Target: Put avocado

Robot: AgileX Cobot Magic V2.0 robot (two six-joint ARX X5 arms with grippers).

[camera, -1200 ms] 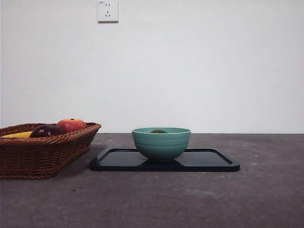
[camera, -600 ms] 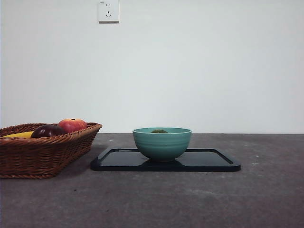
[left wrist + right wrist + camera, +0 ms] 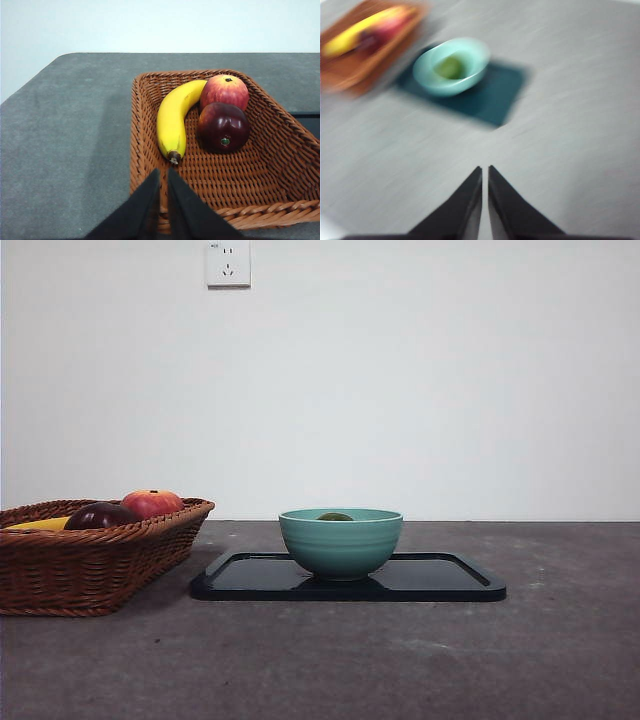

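Tray (image 3: pixel 450 585): one, black and shallow, lying on the grey table (image 3: pixel 400 660) just right of the basket and carrying the bowl.
Bowl (image 3: pixel 341 540): one, teal, standing near the middle of the tray.
Avocado (image 3: pixel 335 517): one, dull green, lying inside the bowl; from the front only its rounded top is peeking over the rim, and in the blurred right wrist view it is showing as a green blob (image 3: pixel 449 67) in the bowl's hollow.
Basket (image 3: pixel 90 560): one, brown wicker, sitting at the left of the table.
Basket fruit: three pieces, namely one yellow banana (image 3: pixel 175 117), one dark purple round fruit (image 3: pixel 223 126) and one red-orange apple-like fruit (image 3: pixel 225 91) behind it; the two round fruits are touching.
Left gripper (image 3: pixel 163 180): hanging above the near rim of the basket, jaws pressed almost together, gripping nothing.
Right gripper (image 3: pixel 484 176): hanging over bare table, well apart from the tray, jaws nearly touching, gripping nothing; its view is smeared.
Socket (image 3: pixel 228 262): one, white, sitting high on the far wall.
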